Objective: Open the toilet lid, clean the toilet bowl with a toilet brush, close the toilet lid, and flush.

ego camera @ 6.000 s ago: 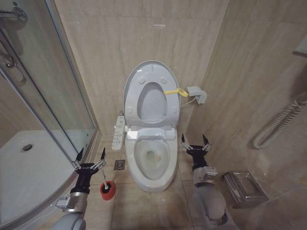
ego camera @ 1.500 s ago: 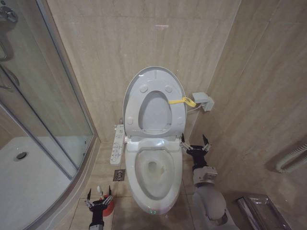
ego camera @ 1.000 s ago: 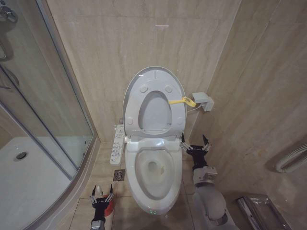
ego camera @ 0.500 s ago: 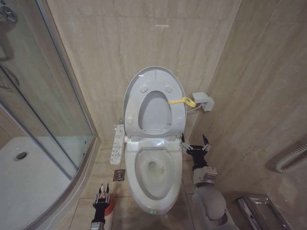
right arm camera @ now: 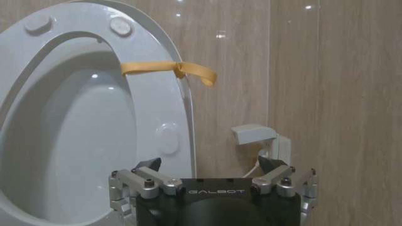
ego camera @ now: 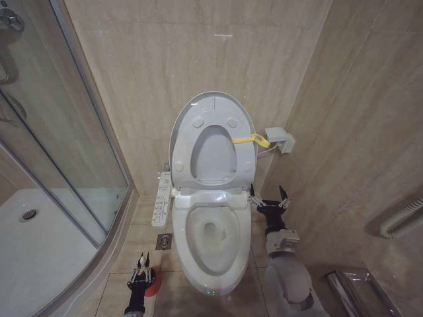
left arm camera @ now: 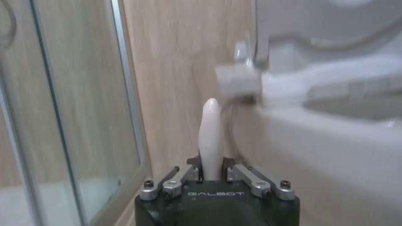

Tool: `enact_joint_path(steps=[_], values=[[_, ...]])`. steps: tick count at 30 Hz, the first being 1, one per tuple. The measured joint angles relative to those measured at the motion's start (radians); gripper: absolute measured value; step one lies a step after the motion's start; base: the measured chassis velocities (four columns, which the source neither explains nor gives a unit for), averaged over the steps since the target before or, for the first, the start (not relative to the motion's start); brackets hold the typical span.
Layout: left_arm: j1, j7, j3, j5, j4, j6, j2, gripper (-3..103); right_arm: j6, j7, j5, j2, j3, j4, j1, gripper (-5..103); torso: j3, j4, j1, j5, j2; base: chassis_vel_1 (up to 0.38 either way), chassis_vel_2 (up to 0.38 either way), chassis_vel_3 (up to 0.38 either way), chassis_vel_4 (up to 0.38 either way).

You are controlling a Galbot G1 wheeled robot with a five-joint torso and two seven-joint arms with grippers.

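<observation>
Brush handling first: the toilet brush (left arm camera: 209,136) is a thin white stick with a rounded tip, and you are likely dealing with something light and stiff but smooth, so it could twist or slip between narrow fingers. Judging by the left wrist view, the stick's lower part, where the fingers already sit, is the sensible place to hold; the brush head is hidden below the tool body.

Left tool (ego camera: 143,269): you are seeing it at the lower left of the head view, pointing up the frame, directly over the red holder cup (ego camera: 152,282) on the floor beside the toilet bowl (ego camera: 213,231). In the left wrist view the fingers are drawn in narrow against the handle, which is rising out from between them at lower centre. Judgement: grasp made, brush not yet lifted clear of the cup.

Right tool (ego camera: 268,195): you are holding it at centre right of the head view, just beside the bowl's rim, fingers spread wide and empty, forearm rising from the bottom edge.

Toilet lid (ego camera: 213,135) is standing upright against the wall at upper centre, yellow strap loop (ego camera: 251,139) hanging off its right edge. Bowl is lying open below it.
</observation>
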Motion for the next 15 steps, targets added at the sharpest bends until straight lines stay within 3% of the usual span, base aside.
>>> enact_joint_path(steps=[3, 10, 11, 15], values=[[0.040, 0.005, -0.002, 0.000, -0.066, 0.008, 0.003, 19, 0.000, 0.000, 0.000, 0.000, 0.000, 0.000, 0.000, 100, 0.000, -0.0001, 0.000, 0.0000, 0.000, 0.000, 0.000, 0.000, 0.000], [0.240, 0.018, -0.010, 0.005, -0.402, 0.053, 0.021, 19, 0.000, 0.000, 0.000, 0.000, 0.000, 0.000, 0.000, 100, 0.000, 0.0002, 0.000, 0.0000, 0.000, 0.000, 0.000, 0.000, 0.000], [0.240, 0.018, -0.010, 0.005, -0.402, 0.053, 0.021, 19, 0.000, 0.000, 0.000, 0.000, 0.000, 0.000, 0.000, 100, 0.000, 0.0002, 0.000, 0.0000, 0.000, 0.000, 0.000, 0.000, 0.000], [0.301, 0.018, -0.007, 0.002, -0.614, 0.102, 0.042, 19, 0.000, 0.000, 0.000, 0.000, 0.000, 0.000, 0.000, 100, 0.000, 0.0001, 0.000, 0.0001, 0.000, 0.000, 0.000, 0.000, 0.000]])
